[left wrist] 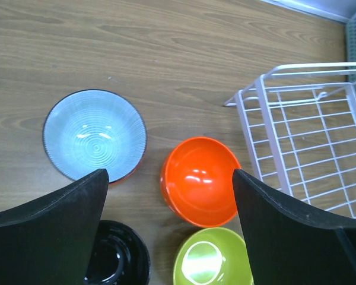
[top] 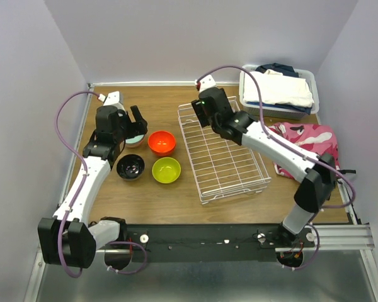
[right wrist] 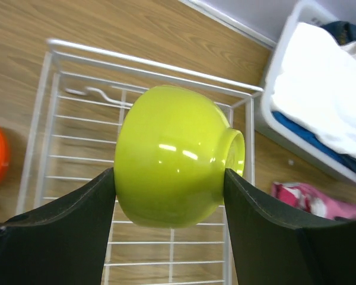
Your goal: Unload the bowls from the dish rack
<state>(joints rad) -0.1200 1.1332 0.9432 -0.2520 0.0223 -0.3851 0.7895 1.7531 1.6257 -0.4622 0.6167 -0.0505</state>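
My right gripper [right wrist: 169,178] is shut on a lime-green bowl [right wrist: 172,157], held on its side with its foot to the right, above the far end of the white wire dish rack [right wrist: 136,71]. In the top view that gripper [top: 201,108] hovers over the rack's [top: 223,157] far left corner. Left of the rack, on the table, stand an orange bowl [left wrist: 199,181], a second lime-green bowl [left wrist: 210,258], a bowl with a dark inside [left wrist: 115,258] and a pale blue bowl [left wrist: 95,135]. My left gripper [left wrist: 171,196] hangs open above them, holding nothing.
A white bin of folded clothes [top: 278,91] stands at the back right. A pink patterned cloth [top: 305,141] lies right of the rack. The orange bowl [top: 162,142] sits close to the rack's left side. Walls close in on three sides.
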